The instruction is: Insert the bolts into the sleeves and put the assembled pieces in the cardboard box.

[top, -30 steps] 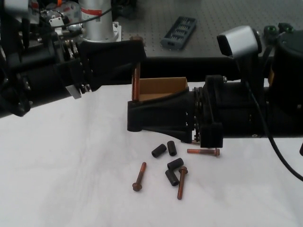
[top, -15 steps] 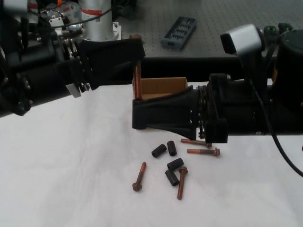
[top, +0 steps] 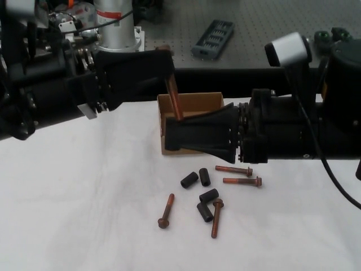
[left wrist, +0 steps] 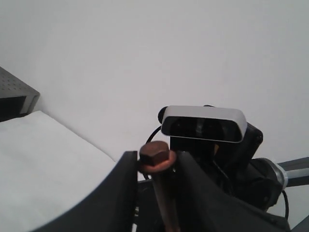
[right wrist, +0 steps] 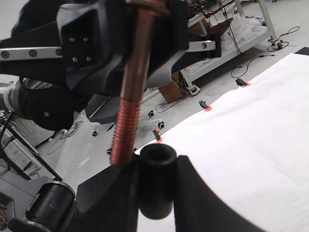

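My left gripper is shut on the head end of a copper bolt, which hangs tilted above the cardboard box. In the left wrist view the bolt's hex head sits between the fingers. My right gripper comes in from the right in front of the box, shut on a black sleeve. The bolt's threaded tip rests beside the sleeve's open rim, not inside it. Several loose bolts and several sleeves lie on the white cloth.
The loose parts cluster in front of the box, with one bolt farthest left. Behind the cloth, on the perforated bench, lie a grey-blue slotted tray and a silver cylinder. The white cloth is bare at left.
My right gripper has drawn back to the right and toward the box with the sleeve. The bolt in my left gripper has gone from upright to tilted, its tip swung right.
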Action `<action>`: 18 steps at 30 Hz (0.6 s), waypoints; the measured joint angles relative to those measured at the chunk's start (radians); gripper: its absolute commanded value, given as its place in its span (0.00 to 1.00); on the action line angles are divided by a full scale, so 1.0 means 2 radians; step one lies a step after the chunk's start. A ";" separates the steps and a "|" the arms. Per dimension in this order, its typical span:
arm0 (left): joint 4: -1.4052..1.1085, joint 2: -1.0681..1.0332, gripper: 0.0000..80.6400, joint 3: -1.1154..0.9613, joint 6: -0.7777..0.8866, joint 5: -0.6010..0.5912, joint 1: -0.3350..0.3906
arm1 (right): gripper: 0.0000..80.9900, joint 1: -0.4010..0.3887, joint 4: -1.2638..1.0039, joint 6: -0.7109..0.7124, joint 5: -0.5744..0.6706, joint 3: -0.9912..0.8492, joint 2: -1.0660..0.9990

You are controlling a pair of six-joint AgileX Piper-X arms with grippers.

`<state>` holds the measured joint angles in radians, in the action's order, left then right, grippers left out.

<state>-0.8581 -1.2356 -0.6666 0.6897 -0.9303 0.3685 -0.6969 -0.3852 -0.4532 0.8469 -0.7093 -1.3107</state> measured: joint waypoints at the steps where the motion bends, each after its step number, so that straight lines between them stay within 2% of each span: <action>1: 0.002 0.000 0.01 0.000 -0.005 -0.001 0.000 | 0.02 0.000 0.000 0.000 0.000 0.000 0.000; 18: 0.043 0.004 0.01 0.000 -0.080 -0.008 0.003 | 0.02 0.002 0.021 -0.017 0.057 0.004 -0.005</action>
<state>-0.7724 -1.2286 -0.6666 0.5294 -0.9456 0.3743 -0.6935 -0.3431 -0.4862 0.9615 -0.7022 -1.3214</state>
